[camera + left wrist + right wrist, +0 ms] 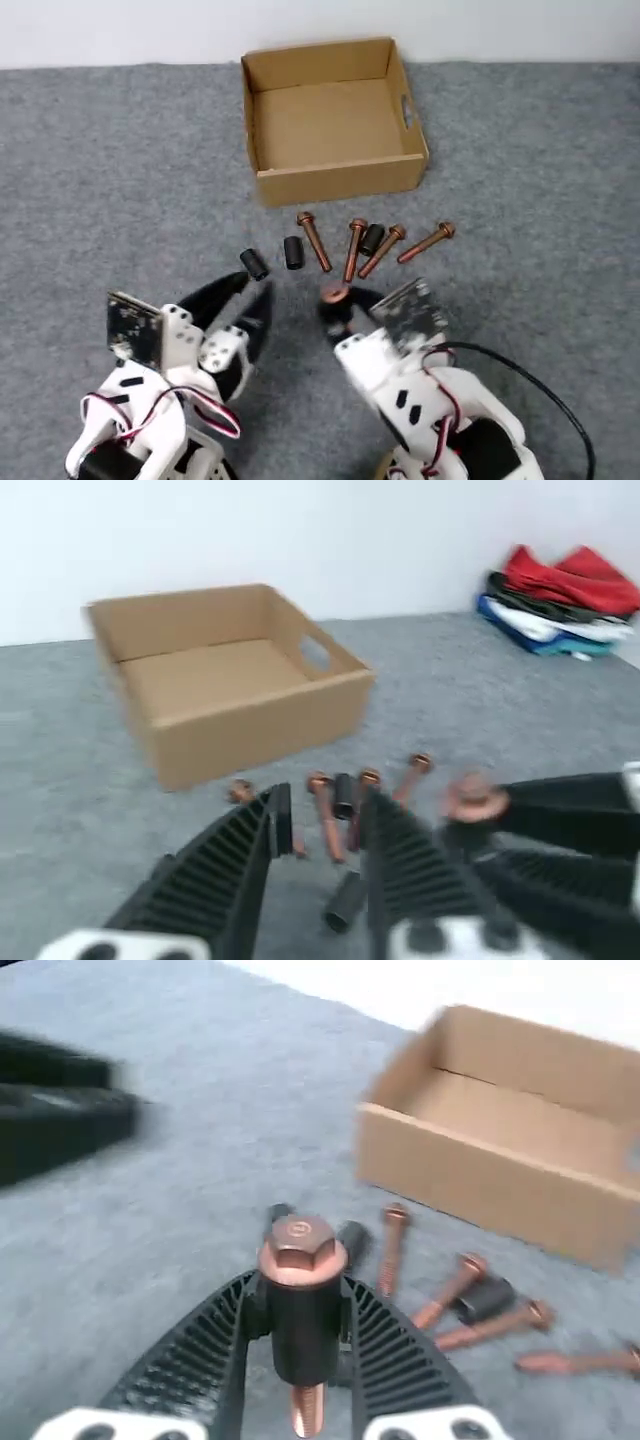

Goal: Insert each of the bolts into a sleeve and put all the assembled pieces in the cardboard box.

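**A:** The right gripper (300, 1298) is clamped on a black cylindrical sleeve (300, 1340) with a copper hex-head bolt (301, 1250) pushed through it, low centre in the high view.

**B:** And the left gripper (255, 295)?

**A:** Its jaws are slightly open with nothing between them, lower left, near a loose black sleeve (254, 264).

**B:** Four loose copper bolts (313, 240) lie mid-frame, just below the open brown cardboard box (340, 180) at top centre.

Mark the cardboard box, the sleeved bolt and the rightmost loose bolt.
cardboard box (335, 182): high view, front wall.
sleeved bolt (302, 1246): right wrist view, hex head.
rightmost loose bolt (424, 245): high view, shank.
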Action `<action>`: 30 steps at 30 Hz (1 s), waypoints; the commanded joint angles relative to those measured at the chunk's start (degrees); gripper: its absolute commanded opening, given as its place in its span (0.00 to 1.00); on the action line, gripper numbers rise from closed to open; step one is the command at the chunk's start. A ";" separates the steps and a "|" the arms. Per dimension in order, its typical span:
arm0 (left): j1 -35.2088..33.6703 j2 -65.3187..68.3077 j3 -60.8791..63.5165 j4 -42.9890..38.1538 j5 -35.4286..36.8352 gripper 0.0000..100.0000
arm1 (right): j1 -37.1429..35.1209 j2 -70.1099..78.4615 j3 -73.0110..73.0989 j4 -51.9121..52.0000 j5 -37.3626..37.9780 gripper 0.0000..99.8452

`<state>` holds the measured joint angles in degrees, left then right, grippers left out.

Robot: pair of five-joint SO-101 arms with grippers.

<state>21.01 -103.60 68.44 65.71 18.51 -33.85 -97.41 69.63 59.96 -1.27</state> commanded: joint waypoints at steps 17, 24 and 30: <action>-26.90 -0.09 28.00 -11.60 -15.03 0.00 | 12.88 43.74 -29.80 -7.69 -4.92 0.01; -26.81 0.18 28.00 -8.44 -15.03 0.00 | 17.01 65.10 -42.81 -19.38 -4.75 0.01; -26.99 0.18 28.00 -7.21 -15.03 0.00 | 18.51 82.33 -56.97 -25.63 -4.75 0.01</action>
<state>-5.54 -103.34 96.75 58.33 4.00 -16.18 -20.84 22.33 38.33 -5.58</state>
